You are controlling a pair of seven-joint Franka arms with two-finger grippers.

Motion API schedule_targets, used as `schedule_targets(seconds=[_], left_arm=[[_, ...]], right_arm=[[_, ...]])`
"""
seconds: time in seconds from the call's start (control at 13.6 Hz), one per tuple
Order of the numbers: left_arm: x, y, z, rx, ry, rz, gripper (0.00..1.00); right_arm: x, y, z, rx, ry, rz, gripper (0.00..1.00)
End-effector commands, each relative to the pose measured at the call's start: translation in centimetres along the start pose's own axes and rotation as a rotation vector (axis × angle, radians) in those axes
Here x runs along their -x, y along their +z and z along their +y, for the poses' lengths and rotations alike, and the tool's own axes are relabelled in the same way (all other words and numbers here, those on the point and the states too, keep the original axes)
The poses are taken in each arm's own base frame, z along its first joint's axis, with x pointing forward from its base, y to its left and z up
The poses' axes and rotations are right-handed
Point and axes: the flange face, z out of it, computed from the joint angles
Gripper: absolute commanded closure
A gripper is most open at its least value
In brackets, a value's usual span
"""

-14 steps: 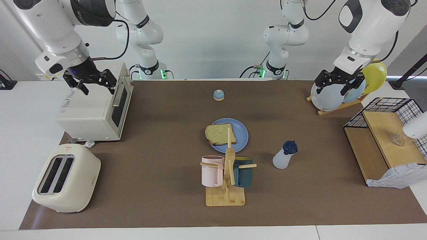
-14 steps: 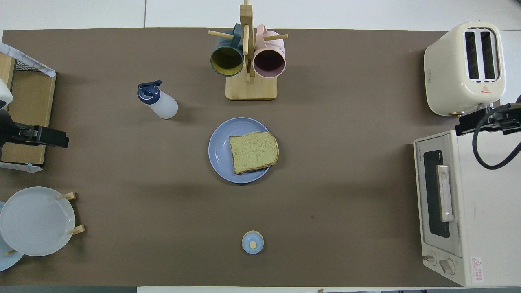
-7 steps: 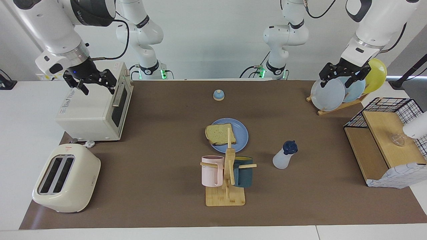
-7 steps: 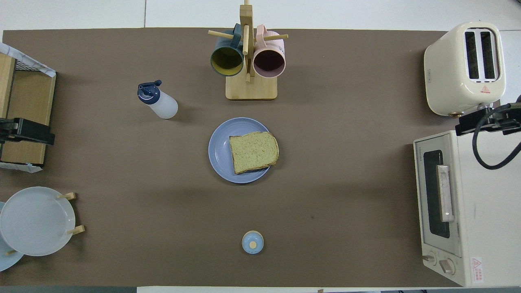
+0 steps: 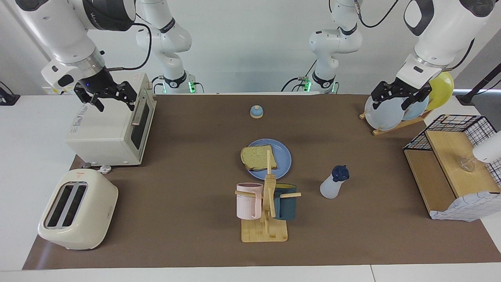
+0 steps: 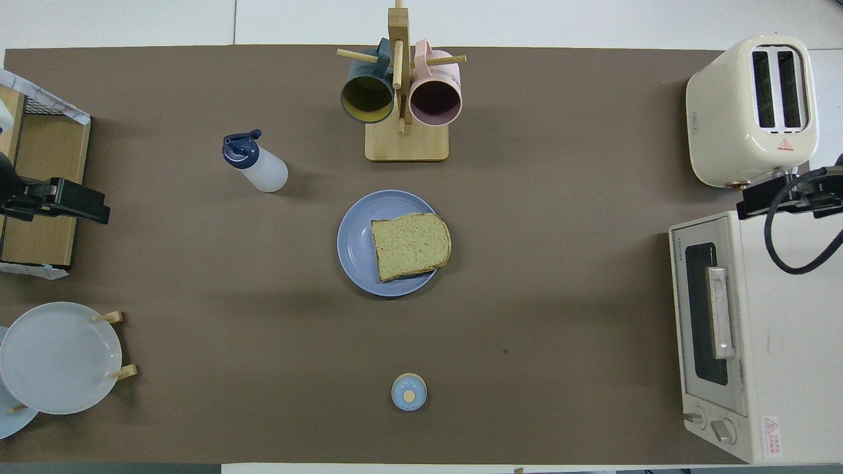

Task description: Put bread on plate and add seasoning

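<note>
bread (image 5: 258,156): lies flat on the plate (image 5: 282,156), overhanging its rim toward the right arm's end of the table, so the first half of the job looks done.
seasoning bottle (image 5: 333,183): stands upright on the mat, beside the mug rack (image 5: 267,207) and near the plate, toward the left arm's end (within that arm's reach, I judge).
left gripper (image 5: 396,98): fingers spread, holding nothing, up over the wooden crate; best placed to fetch the bottle.
right gripper (image 5: 106,98): fingers spread, empty, over the toaster oven (image 5: 111,129), waiting clear of the middle.
left to do: seasoning, judging by the untouched bottle.
</note>
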Motion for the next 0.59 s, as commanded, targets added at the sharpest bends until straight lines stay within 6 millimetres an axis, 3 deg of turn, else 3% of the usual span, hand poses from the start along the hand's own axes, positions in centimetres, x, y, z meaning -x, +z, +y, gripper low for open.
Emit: schedule_targets(seconds=[0.0, 0.52], left_arm=[[-0.66, -0.89, 0.13, 0.015, -0.027, 0.054, 0.00], [-0.51, -0.67, -0.20, 0.016, -0.059, 0.042, 0.00]], right_arm=[[0.40, -0.25, 0.11, 0.010, 0.004, -0.003, 0.00], [0.40, -0.25, 0.11, 0.010, 0.004, -0.003, 0.00]])
